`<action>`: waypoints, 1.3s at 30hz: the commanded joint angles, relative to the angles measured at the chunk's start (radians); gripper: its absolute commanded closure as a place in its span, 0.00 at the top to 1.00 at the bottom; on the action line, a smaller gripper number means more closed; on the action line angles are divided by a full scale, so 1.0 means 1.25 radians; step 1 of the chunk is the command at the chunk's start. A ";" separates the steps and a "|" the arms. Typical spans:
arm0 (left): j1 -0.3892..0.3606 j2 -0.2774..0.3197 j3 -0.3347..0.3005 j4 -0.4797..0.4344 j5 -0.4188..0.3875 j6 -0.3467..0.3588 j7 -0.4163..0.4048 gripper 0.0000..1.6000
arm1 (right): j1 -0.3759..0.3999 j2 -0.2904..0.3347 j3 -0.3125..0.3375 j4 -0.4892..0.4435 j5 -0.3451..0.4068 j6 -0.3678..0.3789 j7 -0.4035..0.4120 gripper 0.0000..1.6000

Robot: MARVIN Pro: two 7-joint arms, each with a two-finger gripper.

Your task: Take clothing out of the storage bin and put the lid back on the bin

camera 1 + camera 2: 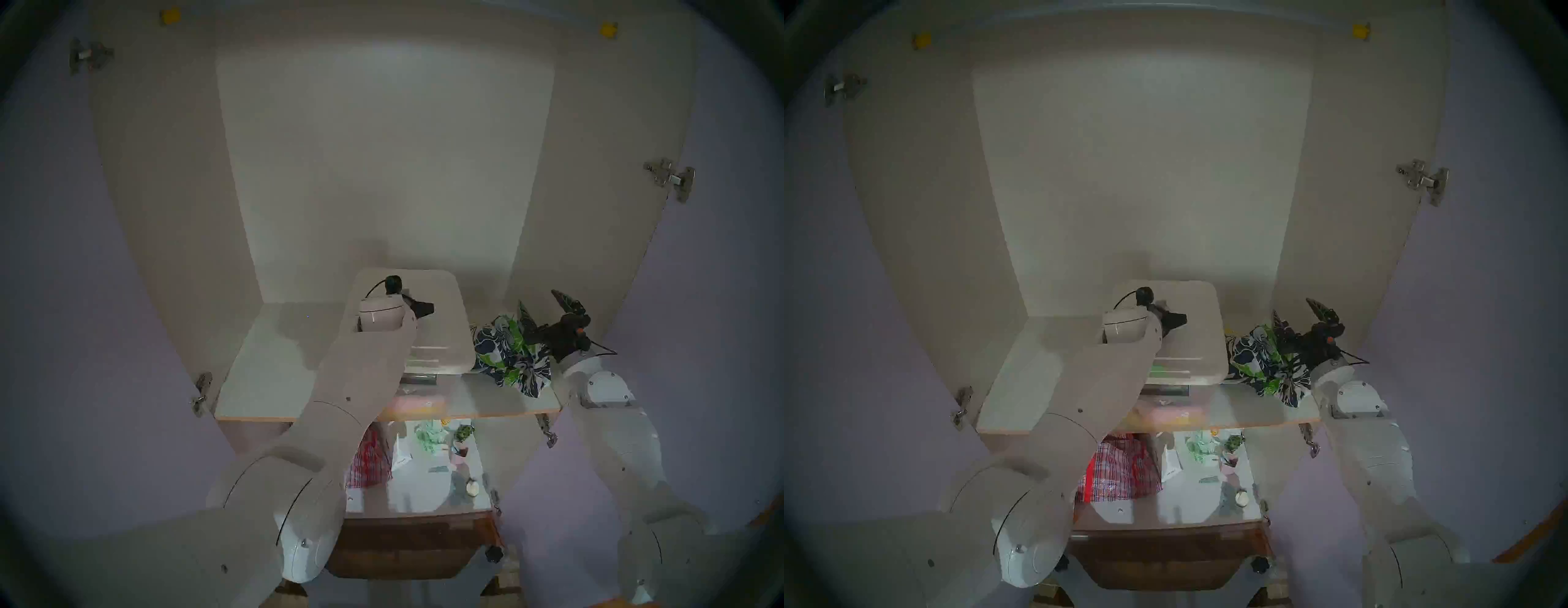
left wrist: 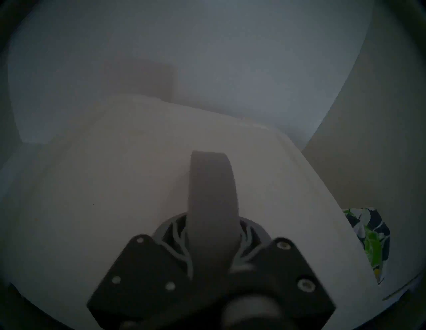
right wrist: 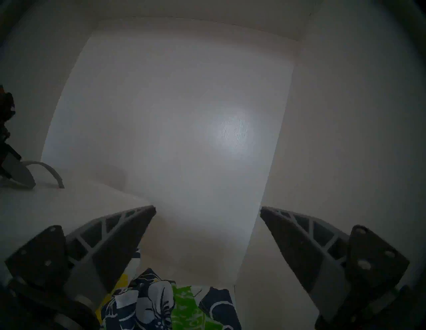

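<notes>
The whitish lid (image 1: 441, 322) lies over the clear storage bin (image 1: 418, 379) at the shelf's middle; I cannot tell whether it is seated. My left gripper (image 1: 424, 316) is shut on the lid's grey handle (image 2: 212, 184). In the left wrist view the fingers (image 2: 175, 235) clamp the handle from both sides. The navy floral clothing (image 1: 505, 356) lies bunched on the shelf just right of the bin; it also shows in the right wrist view (image 3: 161, 304). My right gripper (image 1: 545, 314) is open and empty, just above the clothing's far side (image 3: 207, 208).
The white shelf (image 1: 275, 373) has bare room left of the bin. The cupboard's side wall (image 1: 594, 254) stands close to the right gripper. A lower shelf holds a red-checked bag (image 1: 369, 458) and small potted plants (image 1: 460, 441). The cupboard doors stand open on both sides.
</notes>
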 commanded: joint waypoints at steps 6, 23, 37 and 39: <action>-0.101 0.020 -0.004 0.103 0.005 -0.078 -0.018 0.00 | 0.018 0.000 0.004 -0.017 0.003 -0.014 -0.002 1.00; -0.090 0.058 0.039 0.050 0.025 -0.083 -0.091 1.00 | 0.018 0.000 0.004 -0.017 0.003 -0.013 -0.002 1.00; 0.036 0.237 0.126 -0.293 0.093 -0.021 -0.074 1.00 | 0.018 0.000 0.003 -0.016 0.003 -0.010 -0.001 1.00; 0.070 0.282 0.118 -0.349 0.110 -0.015 -0.072 1.00 | 0.018 0.001 0.003 -0.016 0.003 -0.009 -0.001 1.00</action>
